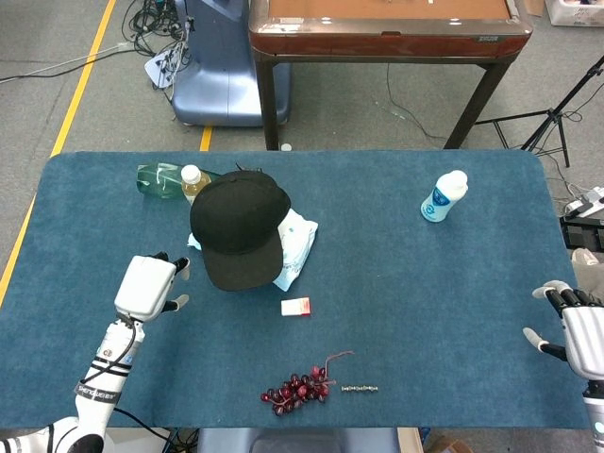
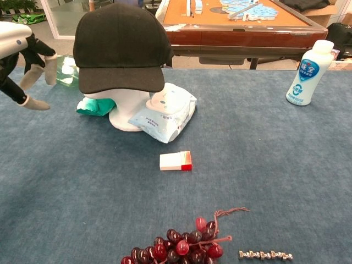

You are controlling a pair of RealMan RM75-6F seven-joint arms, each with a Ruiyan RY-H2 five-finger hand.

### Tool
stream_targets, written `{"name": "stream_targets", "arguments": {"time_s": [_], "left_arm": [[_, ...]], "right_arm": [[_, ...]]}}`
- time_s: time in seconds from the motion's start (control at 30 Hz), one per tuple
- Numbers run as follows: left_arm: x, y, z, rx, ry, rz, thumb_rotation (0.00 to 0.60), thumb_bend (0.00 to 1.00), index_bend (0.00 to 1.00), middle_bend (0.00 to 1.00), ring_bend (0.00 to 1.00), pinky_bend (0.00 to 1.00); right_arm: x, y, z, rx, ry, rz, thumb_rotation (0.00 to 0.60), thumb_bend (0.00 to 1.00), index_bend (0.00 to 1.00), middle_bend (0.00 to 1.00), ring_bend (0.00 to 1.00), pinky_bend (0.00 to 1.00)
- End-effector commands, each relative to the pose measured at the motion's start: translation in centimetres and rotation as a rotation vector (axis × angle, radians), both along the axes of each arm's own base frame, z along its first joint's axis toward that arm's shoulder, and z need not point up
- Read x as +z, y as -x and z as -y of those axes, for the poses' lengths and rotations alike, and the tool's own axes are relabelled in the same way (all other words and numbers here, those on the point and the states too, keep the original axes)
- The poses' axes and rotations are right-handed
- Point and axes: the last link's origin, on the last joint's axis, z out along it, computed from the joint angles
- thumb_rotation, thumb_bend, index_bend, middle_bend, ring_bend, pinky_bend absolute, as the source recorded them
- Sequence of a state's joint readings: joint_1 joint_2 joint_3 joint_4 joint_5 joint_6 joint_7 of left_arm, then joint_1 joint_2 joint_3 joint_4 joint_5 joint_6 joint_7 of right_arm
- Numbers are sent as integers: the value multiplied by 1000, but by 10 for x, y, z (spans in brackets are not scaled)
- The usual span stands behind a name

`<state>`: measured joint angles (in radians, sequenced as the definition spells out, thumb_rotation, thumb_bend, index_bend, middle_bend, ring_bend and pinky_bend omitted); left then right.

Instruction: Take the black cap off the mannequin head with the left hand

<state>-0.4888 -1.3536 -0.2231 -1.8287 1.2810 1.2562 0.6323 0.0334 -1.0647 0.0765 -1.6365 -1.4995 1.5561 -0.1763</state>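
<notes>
A black cap [image 1: 238, 226] [image 2: 120, 47] sits on a white mannequin head [image 2: 121, 110], its brim pointing toward the table's front. My left hand [image 1: 151, 283] [image 2: 22, 60] hovers a short way left of the cap, fingers apart, holding nothing and not touching it. My right hand [image 1: 576, 326] stays at the table's right edge, far from the cap, fingers spread and empty; the chest view does not show it.
A packet of wipes [image 1: 294, 243] [image 2: 165, 113] leans against the head's right side. A green bottle [image 1: 175, 179] lies behind it. A white bottle [image 1: 444, 196] [image 2: 309, 71] stands back right. A small red-and-white box [image 1: 295, 307], grapes [image 1: 297, 387] and a metal chain [image 1: 360, 388] lie near the front.
</notes>
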Motion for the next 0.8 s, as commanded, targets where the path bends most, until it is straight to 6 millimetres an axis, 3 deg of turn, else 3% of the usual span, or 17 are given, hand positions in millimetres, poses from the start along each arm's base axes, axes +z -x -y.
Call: {"name": "stream_targets", "arguments": {"time_s": [0.03,0.8], "left_arm": [[-1,-5,-1,-8,-4,8,600,0,587,786,554,705],[-24,-48,2,-60,56,72,600,0,618,806,564,719]], "right_arm": [[0,0,0,-1,-2,-2,600,68,393,352,419,680],[-1,0,0,-2,-7,-3,600,67,393,352,419,680]]}}
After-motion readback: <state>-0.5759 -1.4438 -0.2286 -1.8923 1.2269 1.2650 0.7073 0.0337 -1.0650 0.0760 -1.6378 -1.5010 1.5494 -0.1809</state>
